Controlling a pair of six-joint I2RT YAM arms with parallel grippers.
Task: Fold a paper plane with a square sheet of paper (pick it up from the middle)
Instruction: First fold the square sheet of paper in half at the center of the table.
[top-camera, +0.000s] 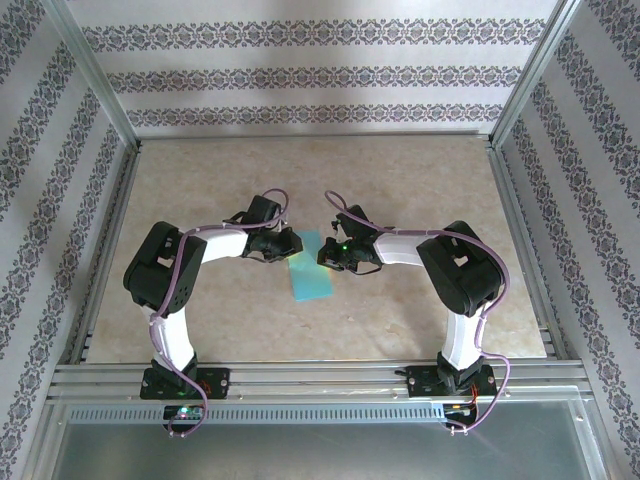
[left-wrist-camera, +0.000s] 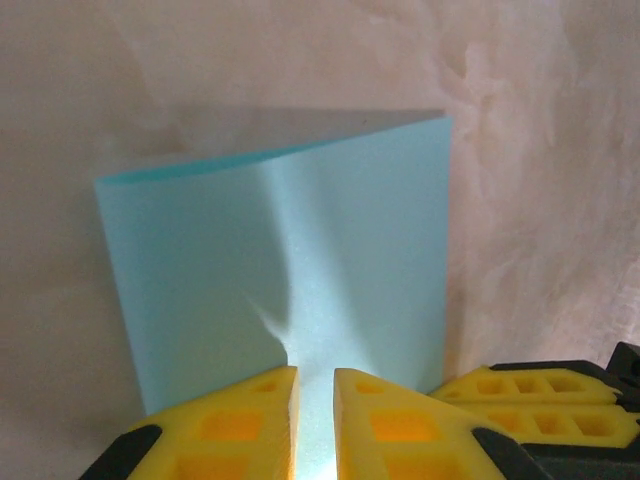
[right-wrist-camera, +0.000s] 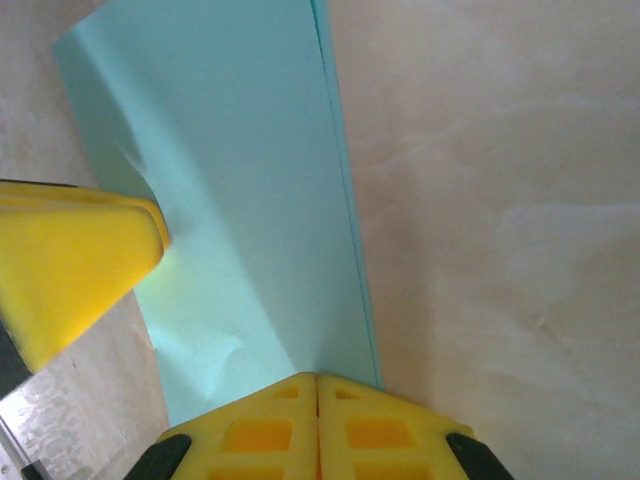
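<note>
Left wrist: your left hand (left-wrist-camera: 315, 388) is part open at the smooth, folded teal paper (left-wrist-camera: 300, 260), buckling it; your right hand (right-wrist-camera: 317, 382) sits closed at its edge.

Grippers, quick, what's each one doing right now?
Left gripper: part open, at the paper.
Right gripper: closed at the paper's edge; whether it grips it cannot be told.

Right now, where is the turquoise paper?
Seen from above, the paper sits mid-table, folded over, between the left hand on its left edge and the right hand on its right edge.
</note>
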